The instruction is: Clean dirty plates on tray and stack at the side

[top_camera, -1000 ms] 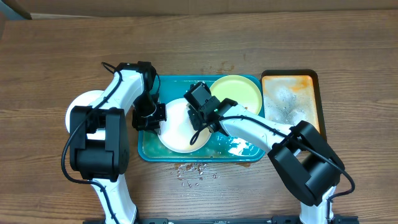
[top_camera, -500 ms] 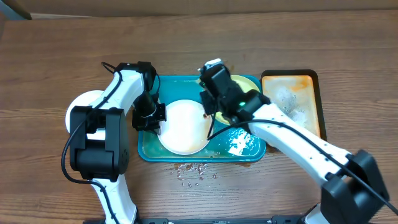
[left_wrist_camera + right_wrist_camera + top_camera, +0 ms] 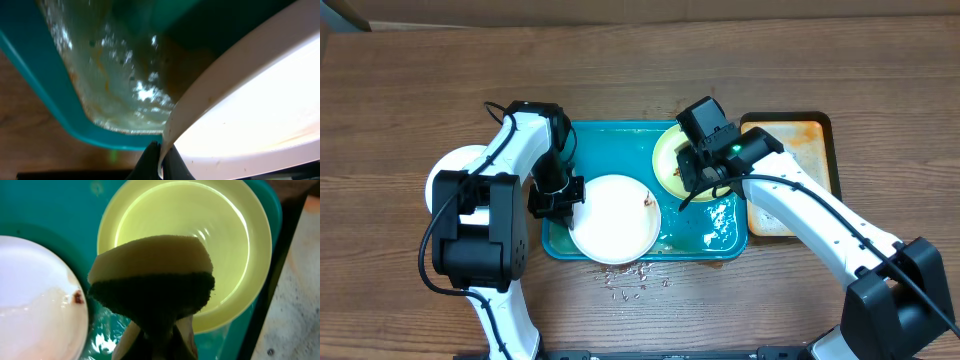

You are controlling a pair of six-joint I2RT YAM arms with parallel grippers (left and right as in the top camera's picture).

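Note:
A white plate with a small brown smear near its right rim lies at the front left of the teal tray. My left gripper is shut on its left rim; the left wrist view shows both fingers pinching the white plate edge above the tray corner. My right gripper hovers over the pale yellow-green plate at the tray's back right, shut on a yellow sponge with a dark scouring face. The right wrist view shows the yellow-green plate beneath the sponge and the white plate at left.
A second white plate sits on the table to the left of the tray, partly under my left arm. An orange tray with a black rim and foam stands at the right. Water drops spot the wood in front of the teal tray.
My right gripper swung with the sponge from over the white plate to over the yellow-green plate. The white plate slid a little toward the tray's front edge in my left gripper.

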